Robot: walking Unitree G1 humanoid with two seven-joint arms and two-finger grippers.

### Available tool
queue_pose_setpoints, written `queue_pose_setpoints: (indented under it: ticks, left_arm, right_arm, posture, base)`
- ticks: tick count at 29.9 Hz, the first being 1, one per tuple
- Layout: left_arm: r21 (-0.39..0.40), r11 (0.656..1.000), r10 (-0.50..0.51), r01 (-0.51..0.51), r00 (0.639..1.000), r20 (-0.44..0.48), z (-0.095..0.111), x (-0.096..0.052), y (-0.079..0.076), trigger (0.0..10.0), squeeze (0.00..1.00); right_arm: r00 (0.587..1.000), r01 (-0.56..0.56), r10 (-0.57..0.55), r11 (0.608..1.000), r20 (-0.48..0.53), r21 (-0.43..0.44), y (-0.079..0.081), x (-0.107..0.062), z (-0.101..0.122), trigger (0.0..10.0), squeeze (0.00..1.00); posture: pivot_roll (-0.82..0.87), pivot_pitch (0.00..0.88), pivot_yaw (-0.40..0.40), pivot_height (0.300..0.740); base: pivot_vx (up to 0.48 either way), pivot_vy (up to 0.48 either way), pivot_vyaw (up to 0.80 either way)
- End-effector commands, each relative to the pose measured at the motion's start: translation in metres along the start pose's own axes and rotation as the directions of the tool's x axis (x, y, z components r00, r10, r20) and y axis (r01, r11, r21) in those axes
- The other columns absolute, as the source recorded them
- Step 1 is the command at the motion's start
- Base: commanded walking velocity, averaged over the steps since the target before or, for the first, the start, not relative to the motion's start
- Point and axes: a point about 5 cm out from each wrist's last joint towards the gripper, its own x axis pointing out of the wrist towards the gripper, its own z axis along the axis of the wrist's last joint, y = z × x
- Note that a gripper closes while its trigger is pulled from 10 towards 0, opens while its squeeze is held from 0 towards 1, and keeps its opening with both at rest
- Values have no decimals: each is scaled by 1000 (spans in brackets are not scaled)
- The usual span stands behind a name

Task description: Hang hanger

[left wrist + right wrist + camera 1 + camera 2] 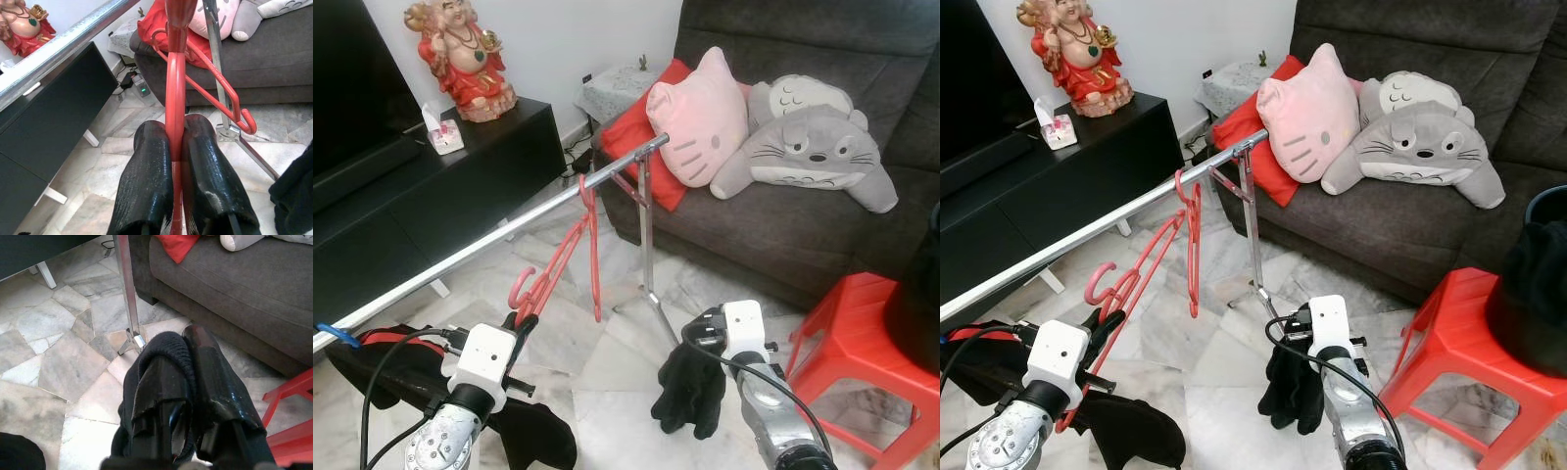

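A silver clothes rail (489,238) runs from the lower left up towards the sofa. One red hanger (593,257) hangs on it by its hook near the stand. My left gripper (521,321) is below the rail, shut on a second red hanger (175,88). That hanger's hook (521,286) curls upward just under the rail, and its far end reaches up beside the hung hanger. My right gripper (181,340) is lower right of the rail stand, shut on a black garment (690,392) that droops towards the floor.
The rail's stand (646,245) splays its legs on the marble floor. A grey sofa (822,235) with plush cushions is behind, and a red plastic stool (862,333) is at the right. A black cabinet (431,206) is at the left. Dark clothing (533,441) lies by my left arm.
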Motion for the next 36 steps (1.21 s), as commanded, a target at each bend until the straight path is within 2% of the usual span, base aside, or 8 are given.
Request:
queue_pose_setpoints:
  ticks: [1, 9, 15, 23, 36]
  left_arm:
    - [13, 1000, 0, 0, 999, 42, 9, 1, 4, 10000, 0]
    - [-33, 998, 52, -49, 993, 101, 20, 9, 8, 10000, 0]
    - [-33, 997, 69, -65, 991, 116, 24, 13, 12, 10000, 0]
    - [-17, 996, 91, -91, 994, 59, 16, 20, 12, 10000, 0]
    - [-9, 995, 95, -95, 995, 33, 11, 20, 13, 10000, 0]
  right_arm:
    - [999, -16, 16, 1000, 36, -7, 4, 5, 10, 10000, 0]
    - [999, -16, 17, 1000, 38, -9, 3, 5, 11, 10000, 0]
    - [999, -17, 17, 1000, 38, -9, 4, 5, 11, 10000, 0]
    - [999, -19, 20, 1000, 40, -17, 5, 5, 11, 10000, 0]
    - [999, -20, 21, 1000, 41, -17, 5, 6, 12, 10000, 0]
  posture:
    - [-138, 0, 99, 732]
    - [-140, 0, 99, 732]
    - [-136, 0, 99, 732]
    - [-139, 0, 101, 732]
    - [-139, 0, 101, 732]
  base:
    - [0, 0, 0]
    - [0, 0, 0]
    - [0, 0, 0]
    - [0, 0, 0]
    - [0, 0, 0]
